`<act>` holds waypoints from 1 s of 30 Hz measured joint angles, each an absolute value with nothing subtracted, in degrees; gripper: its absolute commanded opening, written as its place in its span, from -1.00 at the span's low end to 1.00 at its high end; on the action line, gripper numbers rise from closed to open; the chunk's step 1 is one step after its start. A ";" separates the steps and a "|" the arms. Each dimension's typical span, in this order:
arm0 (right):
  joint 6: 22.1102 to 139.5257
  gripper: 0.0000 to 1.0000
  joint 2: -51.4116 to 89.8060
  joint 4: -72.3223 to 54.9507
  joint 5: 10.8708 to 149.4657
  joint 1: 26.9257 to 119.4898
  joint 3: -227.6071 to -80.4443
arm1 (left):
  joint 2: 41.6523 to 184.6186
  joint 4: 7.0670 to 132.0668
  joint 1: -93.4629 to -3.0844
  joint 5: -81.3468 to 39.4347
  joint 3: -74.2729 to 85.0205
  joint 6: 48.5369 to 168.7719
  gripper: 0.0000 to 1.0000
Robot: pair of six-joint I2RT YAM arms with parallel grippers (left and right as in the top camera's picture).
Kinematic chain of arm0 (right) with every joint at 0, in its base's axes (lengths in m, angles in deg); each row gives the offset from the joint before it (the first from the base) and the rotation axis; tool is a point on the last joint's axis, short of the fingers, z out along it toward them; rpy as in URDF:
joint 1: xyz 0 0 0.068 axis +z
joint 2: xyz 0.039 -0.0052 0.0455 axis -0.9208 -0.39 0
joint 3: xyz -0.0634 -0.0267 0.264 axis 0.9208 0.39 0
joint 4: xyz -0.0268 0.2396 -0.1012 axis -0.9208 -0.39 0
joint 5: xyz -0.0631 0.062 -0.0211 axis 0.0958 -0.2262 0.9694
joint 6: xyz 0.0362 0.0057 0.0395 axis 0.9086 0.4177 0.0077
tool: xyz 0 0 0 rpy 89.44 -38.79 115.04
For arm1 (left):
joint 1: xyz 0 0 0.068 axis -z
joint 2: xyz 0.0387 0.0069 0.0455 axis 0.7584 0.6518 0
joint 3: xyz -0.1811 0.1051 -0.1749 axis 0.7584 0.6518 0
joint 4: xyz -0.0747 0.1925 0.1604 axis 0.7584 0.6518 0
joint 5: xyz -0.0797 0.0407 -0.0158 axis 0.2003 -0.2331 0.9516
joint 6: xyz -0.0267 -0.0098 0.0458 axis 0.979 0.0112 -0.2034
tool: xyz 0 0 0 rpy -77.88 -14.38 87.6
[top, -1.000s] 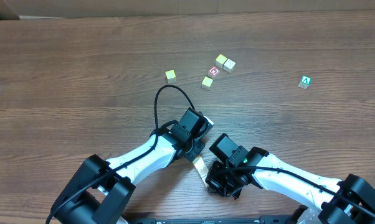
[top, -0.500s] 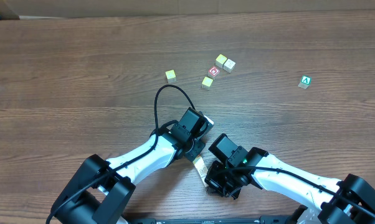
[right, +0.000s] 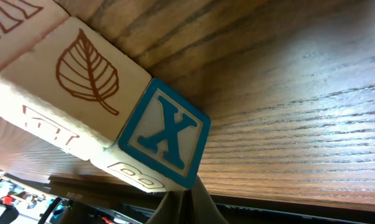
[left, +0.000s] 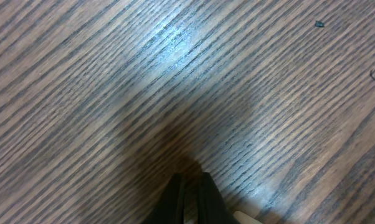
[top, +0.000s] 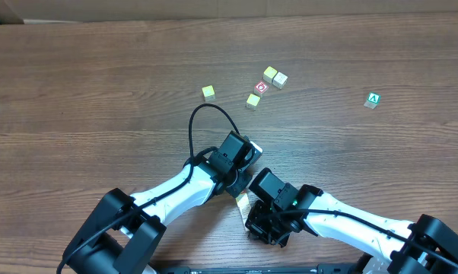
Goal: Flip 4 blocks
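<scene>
You've got left pincer (left: 189, 190) and right pincer (right: 184, 204) both clenched, empty, low at the counter (top: 100, 76) near edge. Some blocks sit touching in a row by the grippers, others far side. No flip evident, likely all four left.

Both arms are built alike, the left arm (top: 179, 186) and the right arm (top: 351, 223) each made of smooth white tubular links joined by bulky black joint housings and ending in a boxy black wrist block. A thin black cable (top: 206, 114) curves in a loop off the left arm's wrist, and slimmer black wiring runs along the white shells. In the wrist views the left gripper (left: 190, 182) and right gripper (right: 186, 199) show only narrow dark fingers, seemingly matt black, though little of them is visible.
</scene>
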State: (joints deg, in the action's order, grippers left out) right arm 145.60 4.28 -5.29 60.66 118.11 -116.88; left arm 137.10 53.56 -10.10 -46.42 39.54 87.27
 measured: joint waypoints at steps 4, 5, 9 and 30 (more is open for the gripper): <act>145.97 -0.92 4.28 -5.29 60.55 118.11 -116.88 | 137.10 53.51 -10.10 -45.96 39.54 87.25 -0.92; 146.04 -0.92 4.28 -5.27 60.55 118.11 -116.88 | 137.10 53.51 -10.10 -45.92 39.54 87.22 -0.92; 146.19 -0.92 4.28 -5.27 60.51 118.13 -116.88 | 137.10 53.34 -10.01 -45.65 39.54 87.22 -0.92; 146.24 -0.92 4.28 -5.20 59.92 118.20 -116.88 | 137.10 52.64 -9.16 -45.20 39.51 87.22 -0.92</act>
State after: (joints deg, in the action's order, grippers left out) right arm 146.24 4.28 -5.20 59.92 118.20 -116.88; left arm 137.10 52.64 -9.16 -45.20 39.51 87.22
